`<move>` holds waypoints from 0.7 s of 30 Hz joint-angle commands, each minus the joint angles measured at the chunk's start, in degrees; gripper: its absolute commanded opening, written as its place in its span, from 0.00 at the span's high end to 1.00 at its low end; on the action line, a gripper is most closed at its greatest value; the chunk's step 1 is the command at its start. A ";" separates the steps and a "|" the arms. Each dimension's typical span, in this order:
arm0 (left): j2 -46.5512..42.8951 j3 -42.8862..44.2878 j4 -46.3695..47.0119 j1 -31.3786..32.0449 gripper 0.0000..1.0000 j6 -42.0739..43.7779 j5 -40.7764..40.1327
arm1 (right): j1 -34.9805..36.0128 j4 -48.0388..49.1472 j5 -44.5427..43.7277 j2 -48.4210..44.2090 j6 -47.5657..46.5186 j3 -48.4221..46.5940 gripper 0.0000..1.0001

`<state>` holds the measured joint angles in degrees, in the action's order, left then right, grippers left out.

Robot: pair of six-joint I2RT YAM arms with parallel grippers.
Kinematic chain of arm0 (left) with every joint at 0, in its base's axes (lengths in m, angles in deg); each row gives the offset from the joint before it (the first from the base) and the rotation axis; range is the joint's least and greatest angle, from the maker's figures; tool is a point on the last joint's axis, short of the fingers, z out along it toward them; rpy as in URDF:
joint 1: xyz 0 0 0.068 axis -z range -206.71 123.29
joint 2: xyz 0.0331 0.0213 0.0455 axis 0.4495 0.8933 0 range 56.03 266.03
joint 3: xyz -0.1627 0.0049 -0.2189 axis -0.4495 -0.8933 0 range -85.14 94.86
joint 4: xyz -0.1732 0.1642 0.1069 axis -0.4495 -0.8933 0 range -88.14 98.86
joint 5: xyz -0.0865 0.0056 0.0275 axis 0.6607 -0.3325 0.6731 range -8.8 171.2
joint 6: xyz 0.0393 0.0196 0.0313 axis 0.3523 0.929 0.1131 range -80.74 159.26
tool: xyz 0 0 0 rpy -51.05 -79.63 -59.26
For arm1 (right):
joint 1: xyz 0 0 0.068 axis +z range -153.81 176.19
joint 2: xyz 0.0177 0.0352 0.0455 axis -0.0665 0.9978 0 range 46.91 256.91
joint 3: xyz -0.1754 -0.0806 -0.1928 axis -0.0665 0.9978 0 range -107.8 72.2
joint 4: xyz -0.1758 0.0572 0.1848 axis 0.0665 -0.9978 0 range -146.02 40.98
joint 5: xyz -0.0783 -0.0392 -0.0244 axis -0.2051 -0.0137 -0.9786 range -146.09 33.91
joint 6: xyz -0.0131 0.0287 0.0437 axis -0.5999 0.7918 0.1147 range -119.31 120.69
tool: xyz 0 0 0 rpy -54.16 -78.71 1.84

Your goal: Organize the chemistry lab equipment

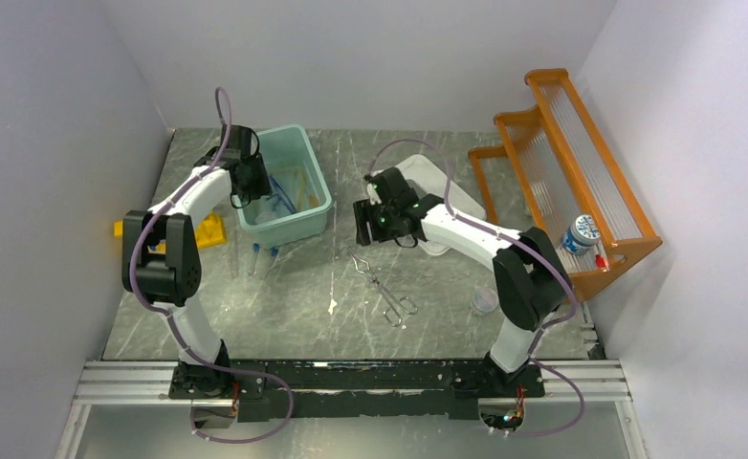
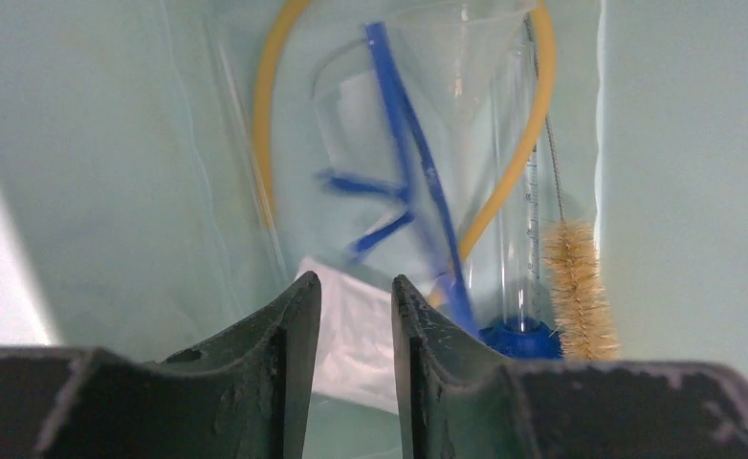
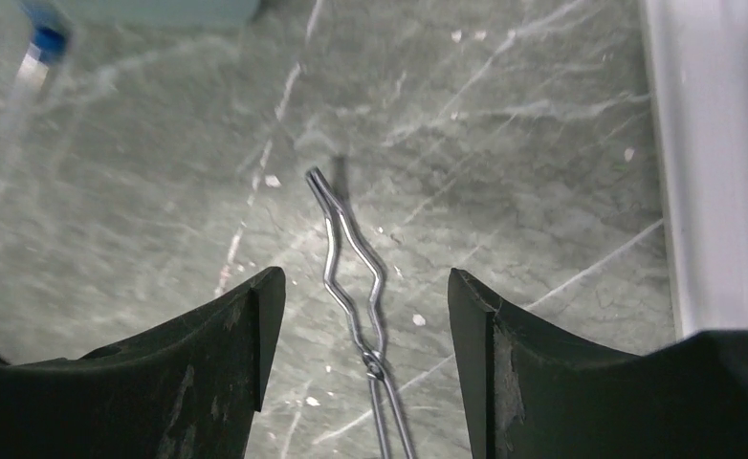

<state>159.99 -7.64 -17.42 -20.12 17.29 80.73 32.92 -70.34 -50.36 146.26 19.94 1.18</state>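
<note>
At the far left of the grey marble table (image 1: 284, 325), the yellow tube rack (image 1: 214, 231) is seen, lying flat and partly hidden behind the left arm. Just to its right a teal bin (image 1: 315, 172) is placed, and the left gripper (image 2: 356, 287) is held over its inside. Its jaws are parted by a narrow gap and nothing is grasped between them.

In the bin several items are gathered. A tan tubing loop (image 2: 265, 124) is curved along the walls, and a branched blue plastic tool is crossed over it, somewhat blurred. A clear tube with printed marks (image 2: 528, 210) is laid beside a small brush (image 2: 574, 277) with pale bristles on a twisted wire stem. A blue cap (image 2: 518, 337) is seen at the near end of the tube. A white flat piece (image 2: 351, 335) is lying under the fingers; what it is cannot be told.

In front of the bin, two clear test tubes (image 1: 258, 260) are left on the table. Further right, the silver forceps (image 1: 382, 285) are laid on the marble; they are thin, scissor-like, with ring handles toward the arm bases and wavy tips. The right gripper (image 3: 356, 287) is held above the tips, its jaws spread wide, one on each side, and nothing is gripped.

A small round clear cup (image 1: 484, 302) is standing beside the right arm. At the far right, an orange shelf (image 1: 581, 163) is set, with a white and blue jar (image 1: 581, 234) on it.
</note>
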 commanded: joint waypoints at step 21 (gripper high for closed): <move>-21.50 0.84 6.11 -0.26 0.48 2.72 24.51 | 10.92 7.93 -12.11 7.67 -6.75 4.19 0.38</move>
<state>144.23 -3.69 -18.05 -20.14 20.61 92.38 42.84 -66.69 -61.90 152.32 13.95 6.34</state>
